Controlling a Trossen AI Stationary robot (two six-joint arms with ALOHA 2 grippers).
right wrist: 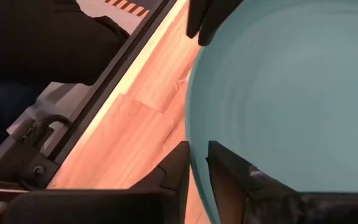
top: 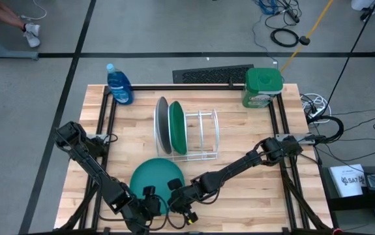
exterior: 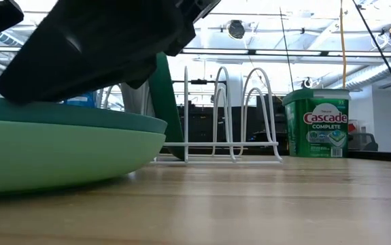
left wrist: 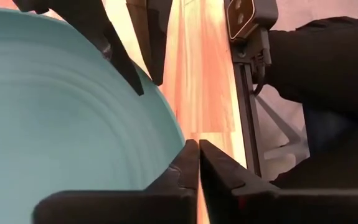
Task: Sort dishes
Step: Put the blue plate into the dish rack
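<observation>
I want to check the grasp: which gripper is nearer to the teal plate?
Right. The right gripper straddles the teal plate rim, closing on it; the left gripper is shut just beside the rim.

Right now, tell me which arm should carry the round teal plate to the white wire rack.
Right. The right gripper already straddles the round teal plate at its rim, closing on it. The left gripper is shut beside the rim, holding nothing. The white wire rack has free slots.
</observation>
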